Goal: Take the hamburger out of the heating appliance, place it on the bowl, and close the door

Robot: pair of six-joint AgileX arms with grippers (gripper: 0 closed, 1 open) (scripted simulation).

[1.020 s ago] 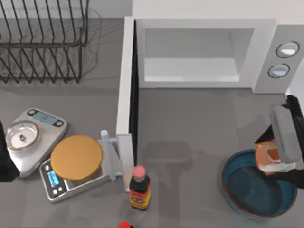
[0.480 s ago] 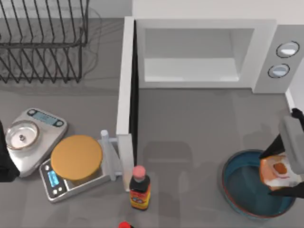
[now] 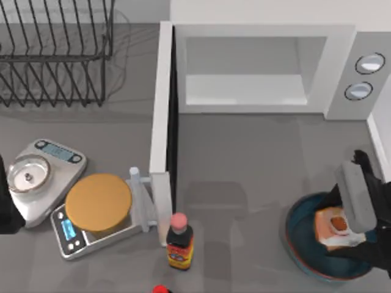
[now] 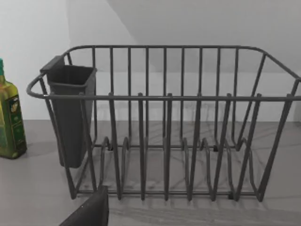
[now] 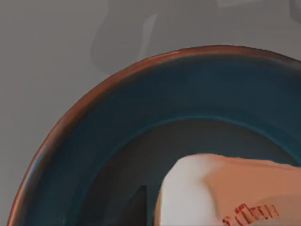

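We hold the hamburger clamped in our right gripper low over the bowl to set it inside, since the door of the heating appliance is open.

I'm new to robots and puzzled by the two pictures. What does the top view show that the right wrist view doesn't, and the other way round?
Top view alone: the heating appliance with its door swung open, two scales, a sauce bottle, the dish rack and the right gripper over the bowl. Right wrist view alone: red lettering on the hamburger. Both: the hamburger over the dark-blue bowl.
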